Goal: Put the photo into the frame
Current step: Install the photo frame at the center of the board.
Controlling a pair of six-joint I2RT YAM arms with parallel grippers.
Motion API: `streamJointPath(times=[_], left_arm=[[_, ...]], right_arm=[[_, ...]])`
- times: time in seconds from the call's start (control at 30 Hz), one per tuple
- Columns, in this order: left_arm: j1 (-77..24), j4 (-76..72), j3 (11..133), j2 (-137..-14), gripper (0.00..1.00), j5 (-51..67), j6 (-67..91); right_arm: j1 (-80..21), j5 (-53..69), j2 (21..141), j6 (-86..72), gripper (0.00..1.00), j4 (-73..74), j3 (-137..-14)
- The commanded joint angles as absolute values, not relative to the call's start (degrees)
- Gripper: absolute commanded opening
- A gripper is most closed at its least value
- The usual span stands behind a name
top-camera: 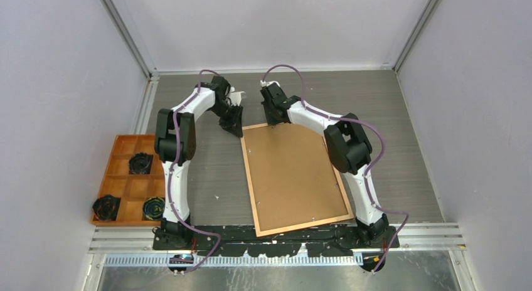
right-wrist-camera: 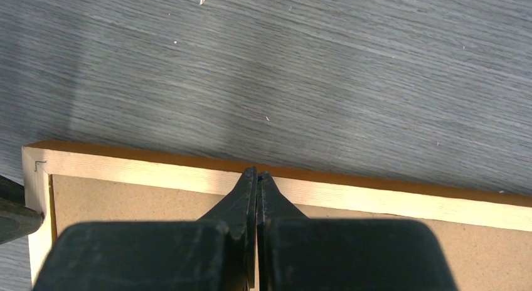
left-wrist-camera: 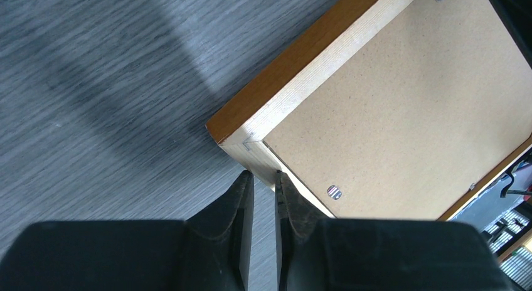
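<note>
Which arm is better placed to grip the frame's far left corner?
Probably left: the left end effector, slightly open, is beside that corner of the frame. The right end effector is shut, farther along the far rail.

On my feed: white-shelled left arm (top-camera: 177, 190) and right arm (top-camera: 365, 190), chunky black joint housings; purple cable (top-camera: 285, 66) looped along each; black bases (top-camera: 172, 236); left gripper (left-wrist-camera: 264, 175), right gripper (right-wrist-camera: 257, 172) matte black tapered wedges.

No writing, label, brand mark or number can be read in any view; none is made out on the frame (top-camera: 295, 178) at centre or the tray (top-camera: 135, 188) at left.
</note>
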State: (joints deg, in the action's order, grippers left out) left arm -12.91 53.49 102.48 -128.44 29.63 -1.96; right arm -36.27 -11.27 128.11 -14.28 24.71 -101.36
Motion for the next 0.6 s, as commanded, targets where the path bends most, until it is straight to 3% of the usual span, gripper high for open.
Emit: streamJointPath(times=[0.0,0.57], left_arm=[[-13.10,50.27,99.84,-131.14,0.17,19.15,-5.72],[-13.10,50.27,99.68,-131.35,0.16,18.82,-5.89]], right_arm=[[-36.56,-11.34,126.42,-15.42,0.01,24.74,-99.22],[-36.56,-12.38,123.66,-16.32,0.01,23.70,-95.56]])
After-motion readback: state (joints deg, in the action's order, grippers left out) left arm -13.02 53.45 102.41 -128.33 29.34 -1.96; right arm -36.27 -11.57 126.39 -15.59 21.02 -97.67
